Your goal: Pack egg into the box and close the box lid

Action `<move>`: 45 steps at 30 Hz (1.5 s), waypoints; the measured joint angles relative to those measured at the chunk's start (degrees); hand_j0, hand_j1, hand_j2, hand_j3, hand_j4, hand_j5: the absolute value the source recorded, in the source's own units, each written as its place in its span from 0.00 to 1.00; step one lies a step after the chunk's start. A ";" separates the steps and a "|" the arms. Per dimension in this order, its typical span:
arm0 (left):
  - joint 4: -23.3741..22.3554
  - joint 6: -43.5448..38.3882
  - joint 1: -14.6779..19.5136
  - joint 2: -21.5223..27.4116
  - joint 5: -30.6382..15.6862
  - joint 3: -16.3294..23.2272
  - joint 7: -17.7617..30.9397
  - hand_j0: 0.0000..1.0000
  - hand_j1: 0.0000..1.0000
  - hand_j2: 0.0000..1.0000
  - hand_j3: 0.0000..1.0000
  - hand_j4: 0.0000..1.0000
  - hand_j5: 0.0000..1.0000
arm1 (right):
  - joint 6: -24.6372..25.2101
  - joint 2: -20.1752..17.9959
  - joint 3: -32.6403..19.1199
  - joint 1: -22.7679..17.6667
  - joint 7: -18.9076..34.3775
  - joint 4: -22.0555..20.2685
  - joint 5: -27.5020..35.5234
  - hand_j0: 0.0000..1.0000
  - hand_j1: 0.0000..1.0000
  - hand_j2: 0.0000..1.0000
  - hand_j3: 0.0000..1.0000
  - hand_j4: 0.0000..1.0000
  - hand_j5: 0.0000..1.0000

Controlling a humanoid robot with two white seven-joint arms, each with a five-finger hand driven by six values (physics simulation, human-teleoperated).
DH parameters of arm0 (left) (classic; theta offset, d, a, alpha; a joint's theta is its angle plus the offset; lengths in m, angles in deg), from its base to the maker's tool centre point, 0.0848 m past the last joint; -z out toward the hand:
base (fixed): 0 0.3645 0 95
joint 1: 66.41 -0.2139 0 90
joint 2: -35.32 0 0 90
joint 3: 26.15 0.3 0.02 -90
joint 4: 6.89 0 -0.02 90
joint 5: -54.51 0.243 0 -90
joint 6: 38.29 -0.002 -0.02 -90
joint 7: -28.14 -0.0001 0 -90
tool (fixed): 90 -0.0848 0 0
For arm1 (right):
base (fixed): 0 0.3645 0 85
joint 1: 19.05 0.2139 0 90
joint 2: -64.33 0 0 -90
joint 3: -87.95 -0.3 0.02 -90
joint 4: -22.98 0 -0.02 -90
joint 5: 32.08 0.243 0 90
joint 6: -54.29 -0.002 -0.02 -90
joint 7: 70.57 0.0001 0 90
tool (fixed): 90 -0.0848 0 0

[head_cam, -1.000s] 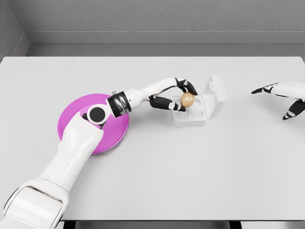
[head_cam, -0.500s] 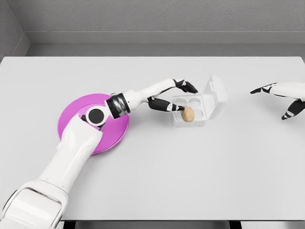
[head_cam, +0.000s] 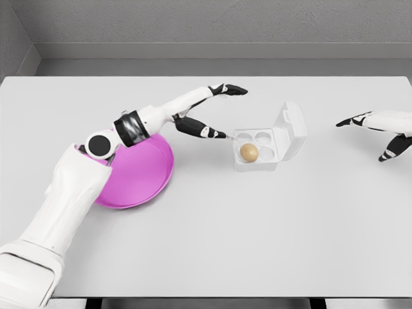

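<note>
Egg (head_cam: pixel 249 152), tan and round, sits in the front left cup of a small white box (head_cam: pixel 264 158) that rests on my pale grey worktop (head_cam: pixel 257 225). The box has four cups, and the other three hold nothing. Its lid (head_cam: pixel 291 129) stands open, tilted up and back on the right side of the tray. My left hand (head_cam: pixel 215 112) hangs just left of the box with its fingers spread wide and holding nothing; one dark fingertip (head_cam: pixel 222 135) points at the box's left edge, very near it, while another finger (head_cam: pixel 235 90) reaches out higher up. My left arm crosses over a round magenta plate (head_cam: pixel 138 177) lying on the worktop, well left of the box. My right hand (head_cam: pixel 380 132) shows at the right edge, well apart from the box, fingers loosely spread and holding nothing.
</note>
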 measured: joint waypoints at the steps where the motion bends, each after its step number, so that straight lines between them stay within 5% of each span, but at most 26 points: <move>1: 1.88 -0.01 0.26 2.36 -2.07 1.17 0.00 1.00 1.00 1.00 1.00 1.00 1.00 | 0.00 0.00 0.08 0.00 0.00 -0.07 0.00 1.00 1.00 1.00 1.00 1.00 1.00; 10: 14.32 0.02 -0.35 19.46 -6.92 6.82 0.01 1.00 1.00 1.00 1.00 1.00 1.00 | 0.00 1.40 4.24 0.17 0.00 -1.64 -0.06 1.00 1.00 1.00 1.00 1.00 1.00; 14: 16.35 0.05 -1.93 22.90 -6.71 7.82 0.01 1.00 1.00 1.00 1.00 1.00 1.00 | 0.02 1.35 5.16 1.14 0.00 -3.99 0.01 1.00 1.00 1.00 1.00 1.00 1.00; 26: 17.02 0.04 -2.11 24.68 -6.72 8.16 0.01 1.00 1.00 1.00 1.00 1.00 1.00 | 0.01 5.03 5.73 2.99 0.00 -3.22 -3.51 1.00 1.00 1.00 1.00 1.00 1.00; 45: 17.02 0.04 -2.02 25.94 -6.72 8.17 0.01 1.00 1.00 1.00 1.00 1.00 1.00 | 0.02 4.22 6.05 4.48 0.00 -14.46 -3.86 1.00 1.00 1.00 1.00 1.00 1.00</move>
